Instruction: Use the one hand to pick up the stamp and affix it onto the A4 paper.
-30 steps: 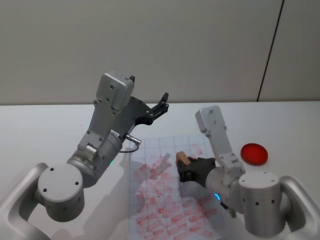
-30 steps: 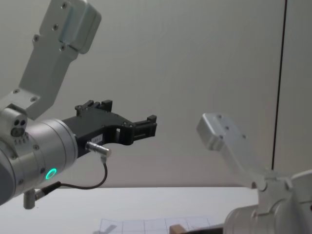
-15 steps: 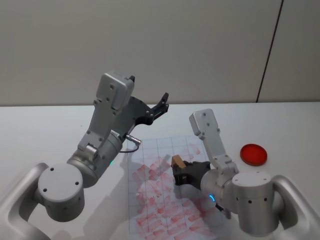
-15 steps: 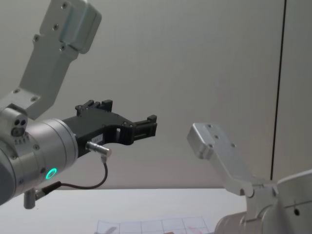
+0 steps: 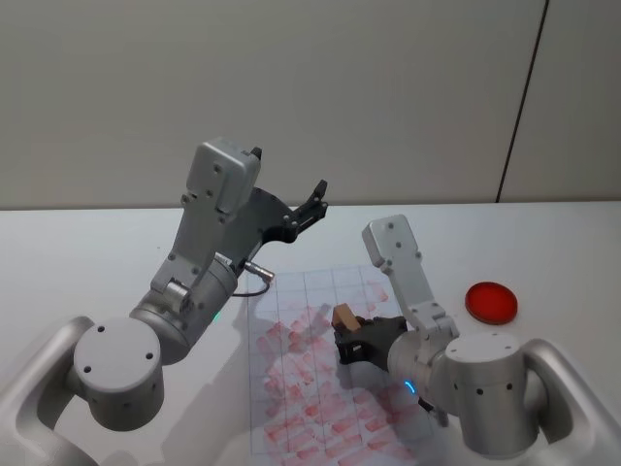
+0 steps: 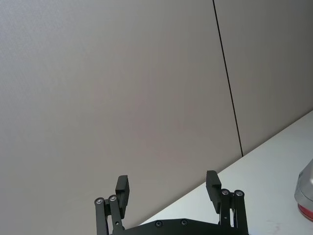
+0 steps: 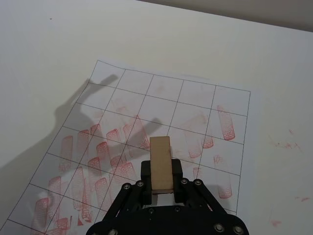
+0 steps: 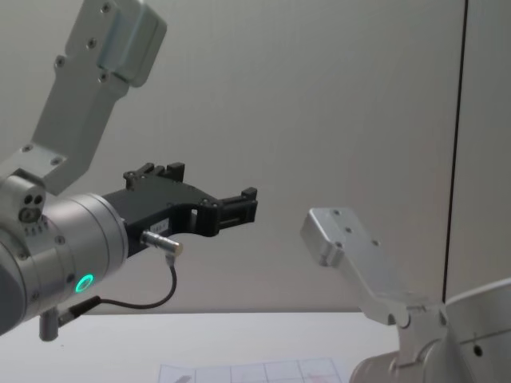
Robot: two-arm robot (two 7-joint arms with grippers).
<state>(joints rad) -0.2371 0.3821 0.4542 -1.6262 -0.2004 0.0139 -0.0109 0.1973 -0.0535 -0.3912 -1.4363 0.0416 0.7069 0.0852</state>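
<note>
While left claw (image 5: 312,202) idles, right claw (image 5: 344,339) clamps stamp (image 5: 342,316), farther left over paper (image 5: 291,374)

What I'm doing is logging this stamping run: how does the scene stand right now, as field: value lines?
right gripper: shut on the stamp, low over the sheet
stamp: light wooden block, gripped at its sides, above the printed area; contact with the sheet cannot be told
A4 paper: flat on the table, grey grid, many red prints already on it
left gripper: open, empty, raised toward the wall
red disc: on the table to the right of the paper, apart from it
</note>
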